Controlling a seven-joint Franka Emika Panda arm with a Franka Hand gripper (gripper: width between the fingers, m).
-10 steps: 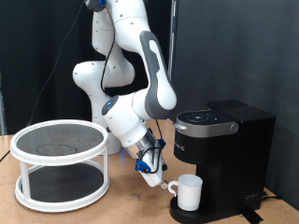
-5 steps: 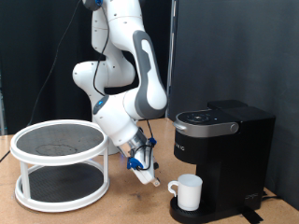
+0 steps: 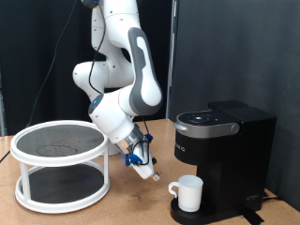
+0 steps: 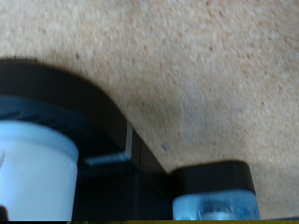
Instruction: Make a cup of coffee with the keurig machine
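Observation:
The white cup [image 3: 190, 192] stands on the round drip base of the black keurig machine [image 3: 230, 141], under its spout, handle towards the exterior view's left. The machine's lid is down. My gripper [image 3: 145, 167] hangs low over the table, a short way to the exterior view's left of the cup, apart from it, open and holding nothing. In the wrist view, the machine's black base [image 4: 65, 103] and the cup [image 4: 33, 173] show against the cork table.
A white two-tier round rack [image 3: 61, 164] with dark mesh shelves stands on the table at the exterior view's left. The arm's white base rises behind it. A strip of cork tabletop [image 3: 141, 206] lies between the rack and the machine.
My gripper has drawn back from the cup's handle towards the exterior view's left and slightly up. The cup stays on the drip base.

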